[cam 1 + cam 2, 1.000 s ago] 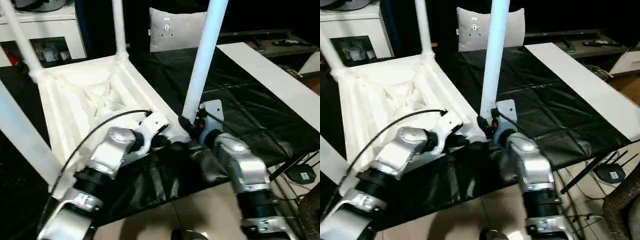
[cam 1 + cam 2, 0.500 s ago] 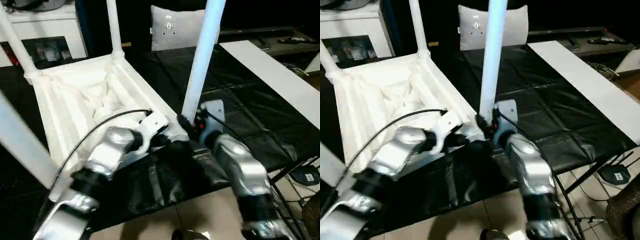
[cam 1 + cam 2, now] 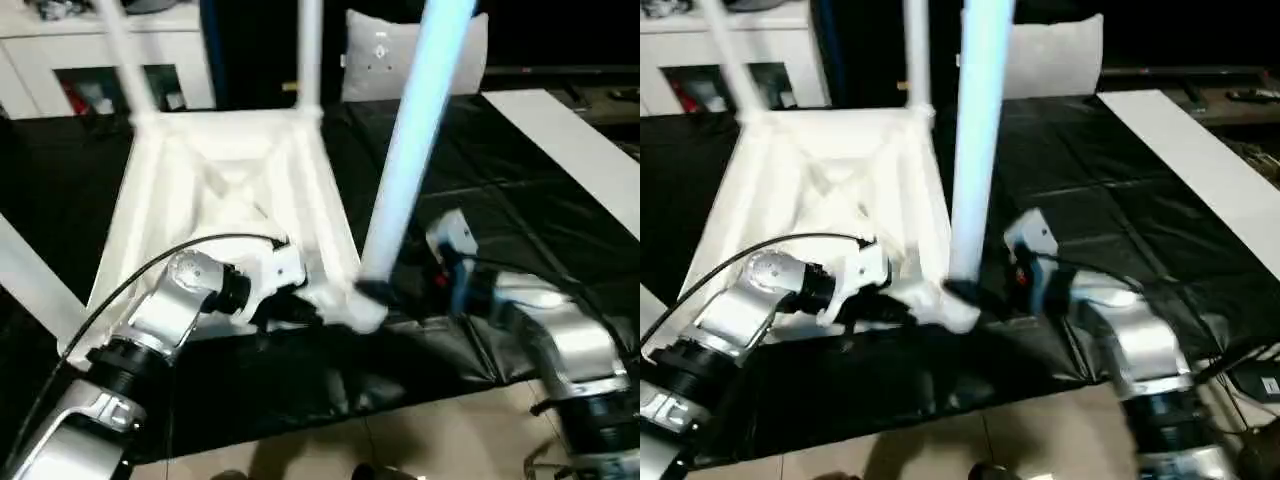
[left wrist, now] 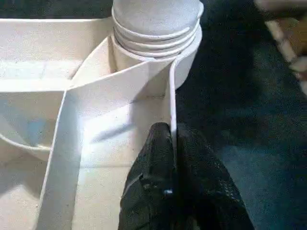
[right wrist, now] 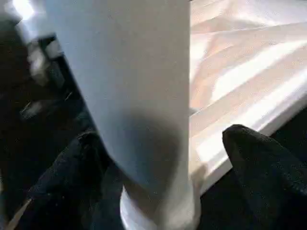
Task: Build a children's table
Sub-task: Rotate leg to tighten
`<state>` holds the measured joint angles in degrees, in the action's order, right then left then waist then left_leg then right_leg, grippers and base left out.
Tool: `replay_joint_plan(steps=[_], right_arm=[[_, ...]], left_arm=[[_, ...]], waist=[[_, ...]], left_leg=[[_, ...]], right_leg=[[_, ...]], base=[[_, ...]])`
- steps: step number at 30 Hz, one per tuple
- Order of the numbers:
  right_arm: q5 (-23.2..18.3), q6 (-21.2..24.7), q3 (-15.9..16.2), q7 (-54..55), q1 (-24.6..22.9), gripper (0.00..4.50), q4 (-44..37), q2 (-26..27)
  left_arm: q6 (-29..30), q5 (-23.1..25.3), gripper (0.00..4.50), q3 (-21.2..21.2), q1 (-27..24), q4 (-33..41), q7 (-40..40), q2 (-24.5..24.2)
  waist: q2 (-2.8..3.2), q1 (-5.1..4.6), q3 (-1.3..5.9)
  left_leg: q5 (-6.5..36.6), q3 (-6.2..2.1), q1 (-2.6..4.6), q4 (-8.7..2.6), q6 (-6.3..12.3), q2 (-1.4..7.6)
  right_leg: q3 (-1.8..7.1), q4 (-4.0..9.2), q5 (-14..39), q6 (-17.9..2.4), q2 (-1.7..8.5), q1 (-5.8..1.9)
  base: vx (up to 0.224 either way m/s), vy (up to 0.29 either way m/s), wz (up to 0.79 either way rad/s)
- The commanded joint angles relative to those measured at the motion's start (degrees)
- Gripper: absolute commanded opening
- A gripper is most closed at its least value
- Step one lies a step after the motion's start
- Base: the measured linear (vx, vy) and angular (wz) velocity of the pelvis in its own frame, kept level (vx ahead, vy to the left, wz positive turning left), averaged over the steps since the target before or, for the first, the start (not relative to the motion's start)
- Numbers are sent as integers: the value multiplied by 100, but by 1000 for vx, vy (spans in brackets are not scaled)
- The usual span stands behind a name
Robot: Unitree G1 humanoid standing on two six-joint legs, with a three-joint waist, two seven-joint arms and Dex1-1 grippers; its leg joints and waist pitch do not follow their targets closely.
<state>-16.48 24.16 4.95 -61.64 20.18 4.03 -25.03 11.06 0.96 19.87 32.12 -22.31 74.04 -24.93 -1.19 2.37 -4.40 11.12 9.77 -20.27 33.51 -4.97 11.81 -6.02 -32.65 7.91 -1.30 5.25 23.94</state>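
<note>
Since one second ago, our right tool (image 5: pixel 158 158) has spread its fingers and now stands wide around the foot of the near leg (image 3: pixel 415 150) without pinching it; one fingertip (image 5: pixel 261 158) sits clear of the white plastic. We go from left to right. At the left edge a blurred leg (image 3: pixel 25 270) is cut off by the frame. Our left tool (image 4: pixel 173 172) is closed on the raised rim of the upturned tabletop (image 3: pixel 225 170), which lies on the black table (image 3: pixel 520 200), just beside the corner socket (image 4: pixel 156 36). Two far legs (image 3: pixel 308 55) stand in their sockets, their upper parts out of frame. Behind, a grey-white cushion (image 3: pixel 375 60) is partly hidden by the near leg. At the right lies a flat white board (image 3: pixel 560 140).
</note>
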Motion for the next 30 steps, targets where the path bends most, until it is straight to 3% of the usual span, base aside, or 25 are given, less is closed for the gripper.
replay_joint_plan(steps=[1, 5, 6, 9, 11, 16, 24, 27, 28, 30], right_arm=[[-183, -78, 67, -543, 128, 407, 141, -151], [-255, -138, 247, -967, 195, 407, 270, -314], [-264, -152, 333, -1147, 215, 380, 314, -377], [-218, -236, 515, -1523, 284, 380, 463, -463], [-161, -349, 585, -1658, 348, 349, 603, -464], [-150, -439, 699, -1844, 480, 318, 783, -416], [-114, -598, 792, -1911, 603, 243, 962, -312], [-107, -614, 844, -1947, 598, 235, 979, -301], [-107, -615, 862, -1952, 588, 222, 978, -290], [-111, -608, 869, -1954, 580, 203, 972, -280]], left_arm=[[-395, -28, 0, 206, 264, -75, 483, -20], [-576, -62, 0, 247, 359, -226, 726, -83], [-636, -79, 0, 284, 384, -248, 854, -120], [-812, -70, 0, 380, 433, -294, 1133, -212], [-960, -52, 0, 437, 458, -344, 1260, -249], [-1097, -55, 0, 476, 518, -441, 1380, -231], [-1224, -37, 0, 471, 586, -562, 1405, -197], [-1266, -33, 0, 475, 600, -602, 1400, -199], [-1286, -32, 0, 475, 602, -620, 1400, -202], [-1298, -31, 0, 473, 601, -631, 1400, -205]], waist=[[5, -44, 360], [-7, -29, 374], [-40, -38, 360], [-30, -8, 374], [-45, 12, 385], [-49, 78, 397], [-55, 83, 400], [-52, 80, 398], [-86, 73, 402], [-67, 80, 399]], left_leg=[[1303, 19, 45, -398, 388, 129], [1235, 10, 23, -388, 381, 128], [1250, 12, 10, -388, 380, 124], [1149, 18, 17, -376, 395, 137], [1078, 23, 18, -370, 407, 144], [932, 41, 19, -367, 399, 160], [962, 38, 8, -364, 364, 149], [996, 31, 4, -369, 348, 152], [999, 35, 4, -366, 351, 150], [979, 35, 12, -368, 357, 152]], right_leg=[[303, 377, 2038, -1022, 268, -326], [315, 365, 2141, -990, 282, -338], [312, 372, 2223, -972, 277, -335], [323, 348, 2141, -1038, 285, -330], [325, 320, 2028, -1081, 287, -329], [334, 272, 1736, -1203, 285, -337], [329, 291, 1924, -1128, 292, -347], [325, 293, 1973, -1100, 290, -349], [325, 295, 1991, -1082, 287, -351], [328, 295, 2003, -1080, 290, -343]], base=[[0, 0, 0], [0, 0, 0], [0, 0, 0], [0, 0, 0], [0, 0, 0], [0, 0, 0], [0, 0, 0], [0, 0, 0], [0, 0, 0], [0, 0, 0]])
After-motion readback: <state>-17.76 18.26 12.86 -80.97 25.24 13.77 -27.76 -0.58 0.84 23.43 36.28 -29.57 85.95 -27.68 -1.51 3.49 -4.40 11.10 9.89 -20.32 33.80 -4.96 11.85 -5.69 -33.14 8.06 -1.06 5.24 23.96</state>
